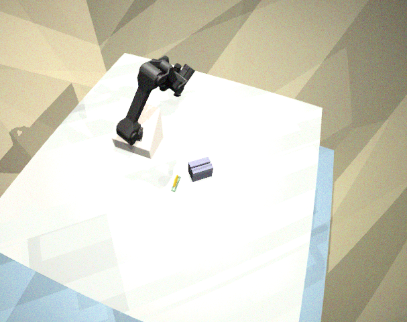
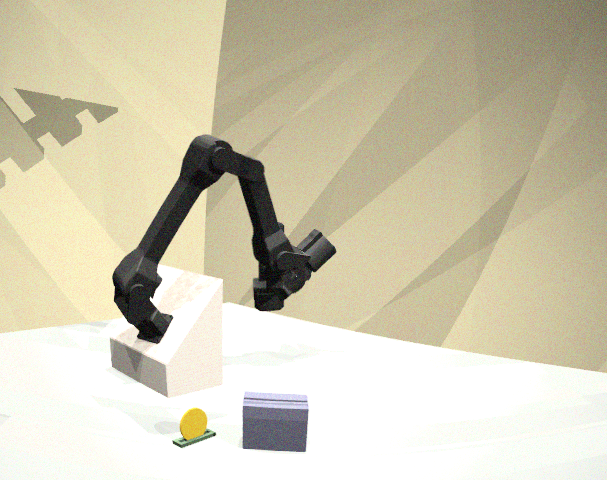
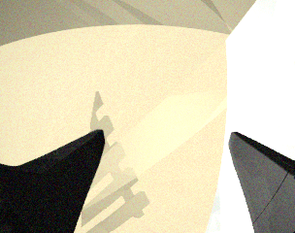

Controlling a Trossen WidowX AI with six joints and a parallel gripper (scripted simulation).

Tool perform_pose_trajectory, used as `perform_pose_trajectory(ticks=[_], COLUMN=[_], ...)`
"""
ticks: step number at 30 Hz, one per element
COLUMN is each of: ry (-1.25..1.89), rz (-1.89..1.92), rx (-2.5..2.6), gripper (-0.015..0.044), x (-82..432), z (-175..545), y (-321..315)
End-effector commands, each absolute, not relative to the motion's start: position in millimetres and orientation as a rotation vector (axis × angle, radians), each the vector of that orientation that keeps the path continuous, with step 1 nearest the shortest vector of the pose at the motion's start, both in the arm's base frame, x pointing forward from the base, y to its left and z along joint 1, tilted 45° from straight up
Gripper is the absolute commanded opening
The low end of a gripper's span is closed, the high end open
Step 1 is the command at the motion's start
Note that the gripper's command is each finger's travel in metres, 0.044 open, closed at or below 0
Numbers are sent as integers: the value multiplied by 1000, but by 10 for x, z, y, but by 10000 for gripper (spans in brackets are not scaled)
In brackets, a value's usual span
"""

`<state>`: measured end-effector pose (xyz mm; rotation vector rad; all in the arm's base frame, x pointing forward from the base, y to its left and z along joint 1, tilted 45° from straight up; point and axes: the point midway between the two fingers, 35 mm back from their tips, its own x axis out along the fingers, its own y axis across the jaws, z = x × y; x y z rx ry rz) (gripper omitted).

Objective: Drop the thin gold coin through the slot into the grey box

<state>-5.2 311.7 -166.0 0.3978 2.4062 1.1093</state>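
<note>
The gold coin stands on edge in the shallow green holder. The closed grey box stands to the right of the holder in the top and exterior views, apart from it. The narrow slot shows as a dark line along its lid. My gripper is open, with its fingers wide apart and nothing between them. It is raised high and far from the coin and the box, beyond them in the top and exterior views. Neither coin nor box shows in the wrist view.
The black arm rises beside a pale wedge-shaped block, which stands behind the coin and box in the exterior view. The white table has its far edge near the gripper in the top view.
</note>
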Motion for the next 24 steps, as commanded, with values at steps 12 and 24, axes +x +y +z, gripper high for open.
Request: perform_pose_trajectory(ticks=[12, 24], ry=[1856, 1558], rz=[1070, 896], rx=[16, -617], gripper=[161, 161], x=[1192, 2354], z=[-1471, -809], y=[2980, 1852])
